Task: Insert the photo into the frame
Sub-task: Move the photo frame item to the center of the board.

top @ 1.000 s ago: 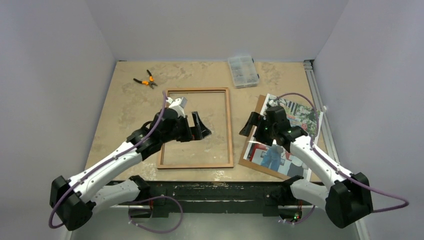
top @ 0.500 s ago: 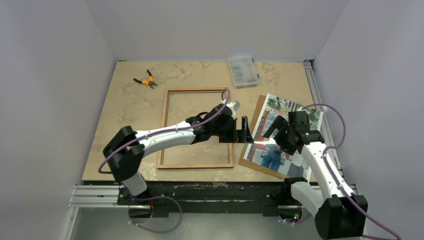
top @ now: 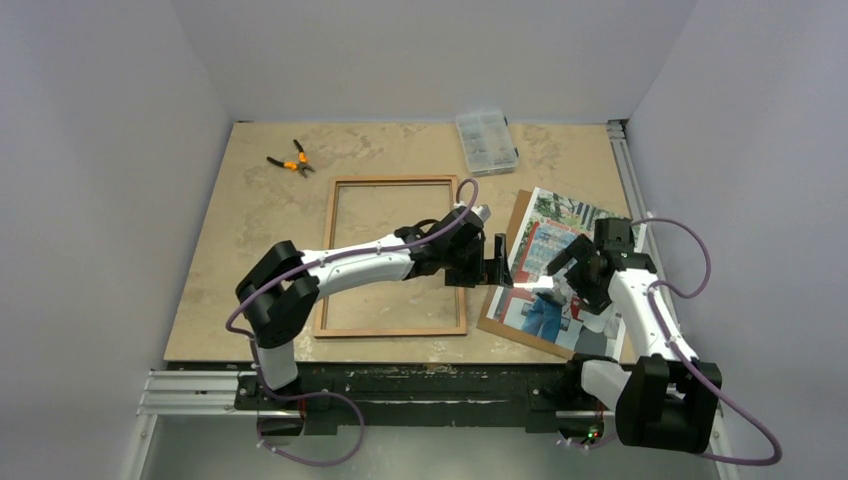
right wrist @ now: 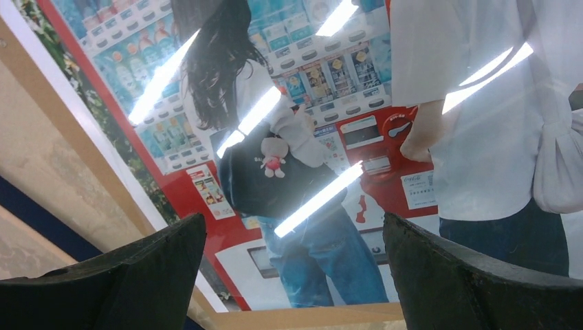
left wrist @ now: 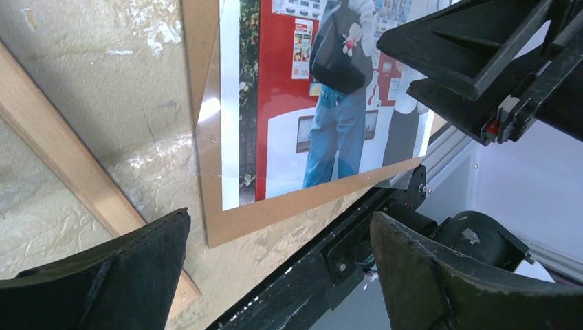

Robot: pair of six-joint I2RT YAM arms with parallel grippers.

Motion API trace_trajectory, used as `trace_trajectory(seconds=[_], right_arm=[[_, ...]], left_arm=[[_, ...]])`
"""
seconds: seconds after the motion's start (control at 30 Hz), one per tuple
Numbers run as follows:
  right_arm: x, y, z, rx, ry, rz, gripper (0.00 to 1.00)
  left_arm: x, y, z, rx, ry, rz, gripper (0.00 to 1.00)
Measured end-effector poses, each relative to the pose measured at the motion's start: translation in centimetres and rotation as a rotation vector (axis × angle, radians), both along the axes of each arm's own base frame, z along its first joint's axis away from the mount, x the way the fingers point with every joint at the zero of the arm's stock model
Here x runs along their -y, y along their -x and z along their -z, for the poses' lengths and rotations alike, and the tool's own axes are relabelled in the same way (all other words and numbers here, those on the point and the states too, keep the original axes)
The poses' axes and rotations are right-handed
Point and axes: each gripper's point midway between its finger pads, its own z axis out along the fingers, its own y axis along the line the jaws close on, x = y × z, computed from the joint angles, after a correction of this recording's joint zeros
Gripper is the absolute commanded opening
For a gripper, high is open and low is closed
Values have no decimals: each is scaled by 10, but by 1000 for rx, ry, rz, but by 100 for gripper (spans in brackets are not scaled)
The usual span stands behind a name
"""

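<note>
I have my left tool [top: 499, 262] and right tool [top: 572, 279] both spread wide and empty over the glossy rectangular paper photo [top: 556, 214]. It lies face up on a brown rectangular board [left wrist: 275, 213], at 3 o'clock from the thin-railed wood-brown frame [top: 395, 181].

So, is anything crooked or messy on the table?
Yes. The photo and the brown board under it lie tilted on the right side of the table, while the frame sits straight. A clear sheet seems to lie on the photo too, poking past one edge onto the board. Nothing looks spilled or broken.
</note>
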Motion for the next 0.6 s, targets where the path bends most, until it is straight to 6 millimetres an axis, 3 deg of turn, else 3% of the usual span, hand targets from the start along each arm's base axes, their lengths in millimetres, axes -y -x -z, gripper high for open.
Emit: trace_trajectory(seconds=[0.3, 0.6], right_arm=[[0, 10, 35, -45, -11, 50, 98], [-11, -9, 33, 51, -80, 42, 97]], left_arm=[[6, -1, 33, -47, -78, 7, 100], [5, -2, 55, -81, -155, 5, 99]])
